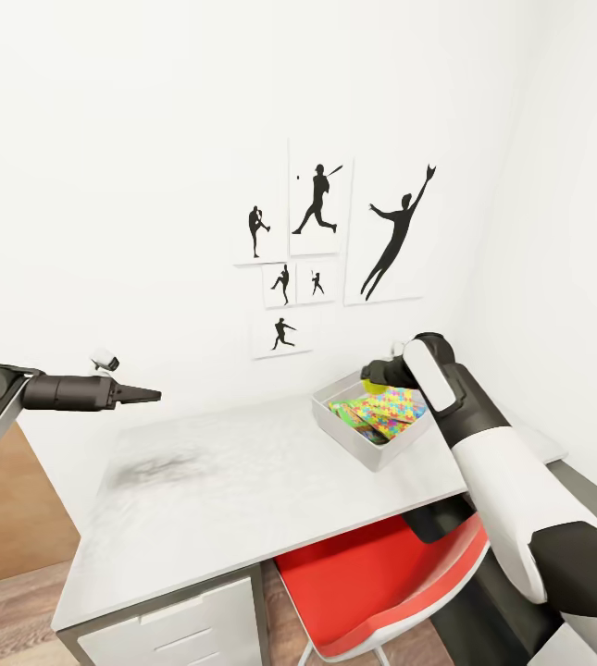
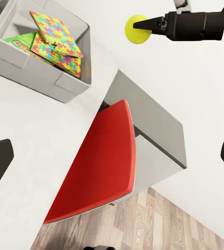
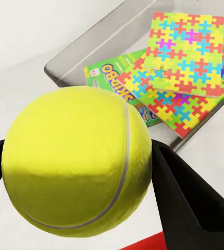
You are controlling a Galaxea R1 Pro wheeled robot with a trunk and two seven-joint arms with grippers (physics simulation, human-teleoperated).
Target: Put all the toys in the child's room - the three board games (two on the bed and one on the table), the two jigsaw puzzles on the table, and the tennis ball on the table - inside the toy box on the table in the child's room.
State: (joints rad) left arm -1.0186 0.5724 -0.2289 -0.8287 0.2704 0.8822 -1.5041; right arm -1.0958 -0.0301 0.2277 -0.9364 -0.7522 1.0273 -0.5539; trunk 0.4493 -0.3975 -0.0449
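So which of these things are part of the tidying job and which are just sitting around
Part of the job:
- small yellow-green tennis ball, clamped in the right pincer
- shallow light grey toy box
- two multicoloured jigsaw puzzle squares, already in the box
- green printed board game box under them
- white-topped table

Just there:
- red chair
- black silhouette baseball posters

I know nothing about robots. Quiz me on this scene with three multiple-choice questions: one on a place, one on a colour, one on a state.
1. Where are the jigsaw puzzles?
A. in the toy box
B. on the chair
C. on the floor

2. What colour is the chair seat?
A. blue
B. red
C. green

3. What is the right gripper doing?
A. hanging open
B. gripping a puzzle
C. gripping the tennis ball

Answers: 1 A, both squares lie in the grey box on the table. 2 B, the seat under the table is red. 3 C, its fingers clamp the ball on either side.
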